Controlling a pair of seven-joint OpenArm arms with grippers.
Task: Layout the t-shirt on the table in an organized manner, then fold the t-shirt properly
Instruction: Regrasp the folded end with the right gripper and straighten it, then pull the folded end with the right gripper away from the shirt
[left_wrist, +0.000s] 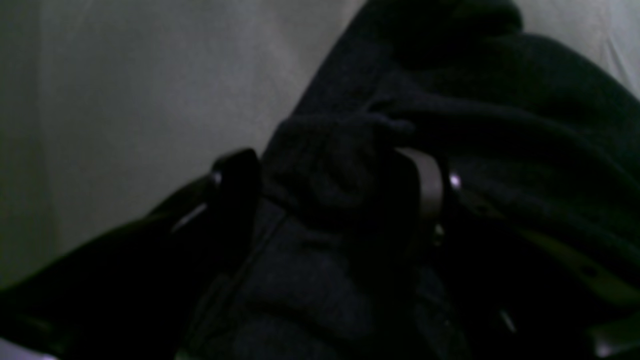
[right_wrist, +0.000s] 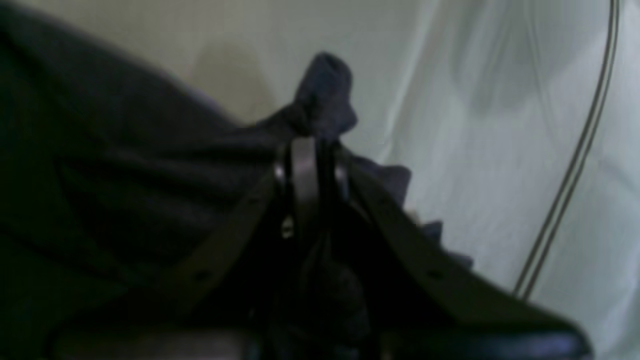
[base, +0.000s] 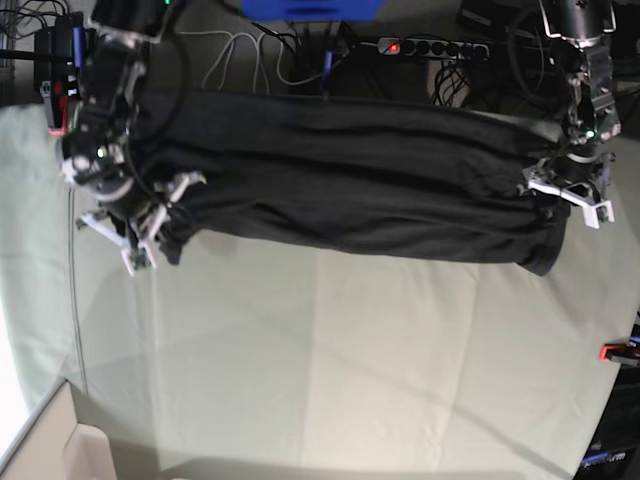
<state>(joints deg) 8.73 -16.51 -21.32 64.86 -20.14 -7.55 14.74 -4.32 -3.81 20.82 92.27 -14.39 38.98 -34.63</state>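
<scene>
The charcoal-black t-shirt (base: 350, 180) lies in a long, creased band between both grippers over the far part of the pale grey-green table (base: 350, 350). On the base view's right, my left gripper (base: 570, 195) is part open at one end. In the left wrist view its fingers (left_wrist: 235, 170) stand apart around a thick bunch of the t-shirt (left_wrist: 500, 125). On the base view's left, my right gripper (base: 150, 225) holds the other end. In the right wrist view this gripper (right_wrist: 307, 150) is pinched shut on the t-shirt (right_wrist: 100, 165), and a tuft of cloth sticks out past the tips.
A power strip (base: 430, 46) and cables lie beyond the table's far edge, beside a blue object (base: 310, 8). A red clamp (base: 618, 351) sits at the right edge. A thin cable (base: 75, 300) runs along the left side, above a cardboard box (base: 60, 450).
</scene>
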